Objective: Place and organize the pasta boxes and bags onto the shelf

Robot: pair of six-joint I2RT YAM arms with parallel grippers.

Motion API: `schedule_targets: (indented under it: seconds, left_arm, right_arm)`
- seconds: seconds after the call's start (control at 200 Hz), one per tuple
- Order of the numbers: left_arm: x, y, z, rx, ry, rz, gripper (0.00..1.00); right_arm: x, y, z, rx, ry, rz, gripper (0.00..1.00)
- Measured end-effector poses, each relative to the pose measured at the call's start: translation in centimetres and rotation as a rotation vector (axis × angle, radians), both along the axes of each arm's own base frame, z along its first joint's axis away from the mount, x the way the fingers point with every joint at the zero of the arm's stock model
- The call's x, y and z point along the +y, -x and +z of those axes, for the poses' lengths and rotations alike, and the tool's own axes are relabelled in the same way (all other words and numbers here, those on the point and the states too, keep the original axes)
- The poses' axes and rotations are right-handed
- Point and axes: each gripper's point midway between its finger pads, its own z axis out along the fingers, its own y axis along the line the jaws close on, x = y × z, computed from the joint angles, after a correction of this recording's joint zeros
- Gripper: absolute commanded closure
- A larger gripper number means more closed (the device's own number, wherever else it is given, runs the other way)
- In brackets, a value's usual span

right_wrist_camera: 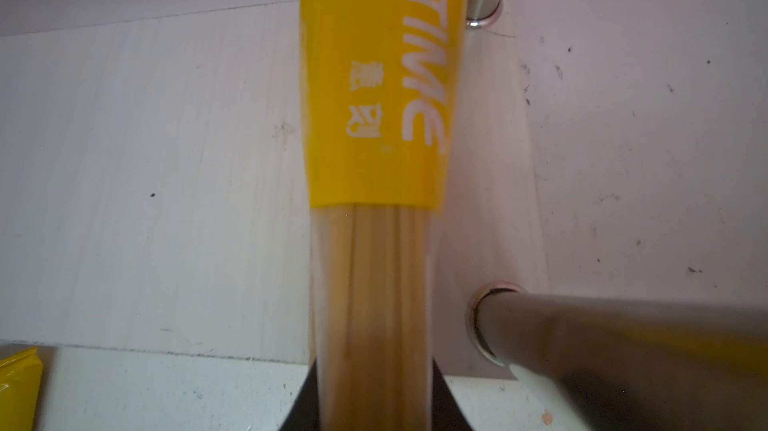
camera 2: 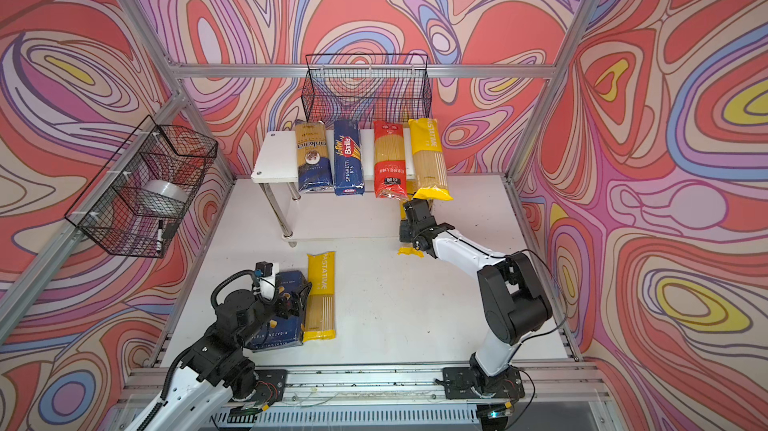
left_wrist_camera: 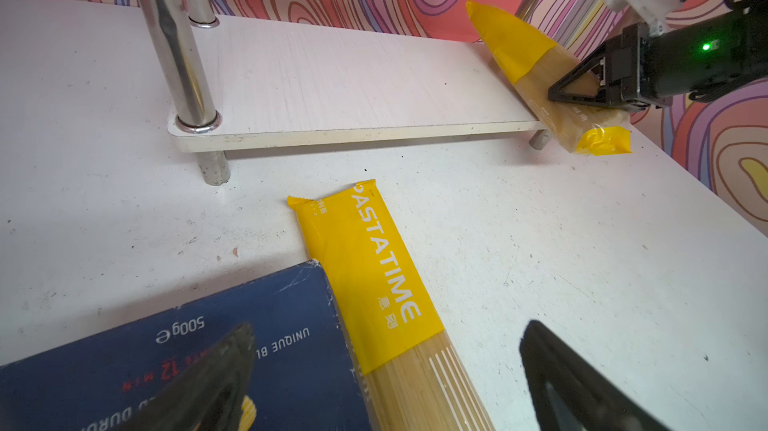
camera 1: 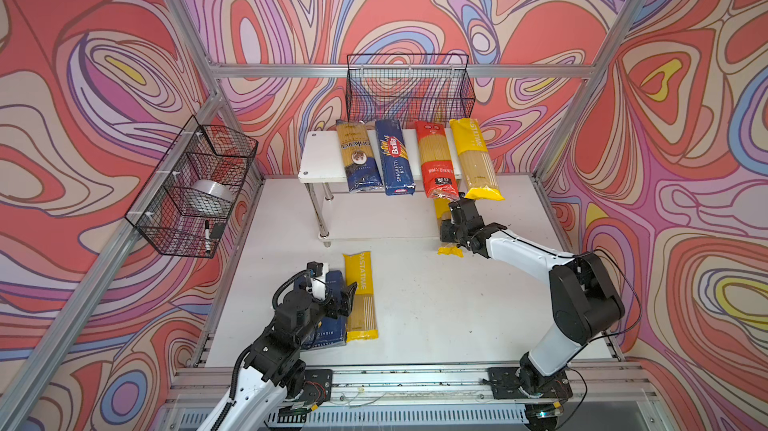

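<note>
Nearest, at the table's [camera 1: 415,304] front: left gripper [camera 1: 345,300], jaws spread, gripping nothing, above the wide Barilla box [camera 1: 328,333] and a yellow PASTATIME bag [camera 1: 360,296] lying touching side by side. Farther back: right gripper [camera 1: 456,205] clenched on the second yellow bag [right_wrist_camera: 374,117], on the shelf's [camera 1: 320,154] lower board beside the right legs, near end jutting past the front edge. On top: blue clear-topped bag [camera 1: 358,157], long Barilla carton [camera 1: 394,159], red bag [camera 1: 435,163], third yellow bag [camera 1: 473,159].

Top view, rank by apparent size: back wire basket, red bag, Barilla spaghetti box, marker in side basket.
1. back wire basket
2. red bag and Barilla spaghetti box: look alike, so not ranked
3. marker
</note>
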Motion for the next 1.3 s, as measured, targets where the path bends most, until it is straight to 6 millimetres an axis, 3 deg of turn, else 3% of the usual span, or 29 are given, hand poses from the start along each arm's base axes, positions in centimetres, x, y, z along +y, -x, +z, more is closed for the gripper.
schedule_targets:
  seconds: [0.12,0.346,0.486,0.591,0.876,1.302]
  left_arm:
    - [0.0,0.0,0.0,0.001,0.000,0.000,0.00]
    - [0.0,0.0,0.0,0.001,0.000,0.000,0.00]
    - [0.0,0.0,0.0,0.001,0.000,0.000,0.00]
    - [0.0,0.0,0.0,0.001,0.000,0.000,0.00]
    - [0.0,0.0,0.0,0.000,0.000,-0.001,0.00]
    - [0.0,0.0,0.1,-0.004,0.003,-0.001,0.00]
  right_arm:
    - [0.0,-1.0,0.3,-0.019,-0.004,-0.004,0.58]
    - [1.2,-2.2,2.2,-0.090,-0.049,0.017,0.44]
    - [1.4,-1.6,3.2,-0.107,-0.073,0.031,0.40]
    - [0.7,-0.4,3.4,-0.105,-0.085,0.021,0.39]
    - [-0.5,4.7,1.6,-0.036,-0.142,0.030,0.37]
    - [0.6,11.5,1.1,0.032,-0.225,0.117,0.36]
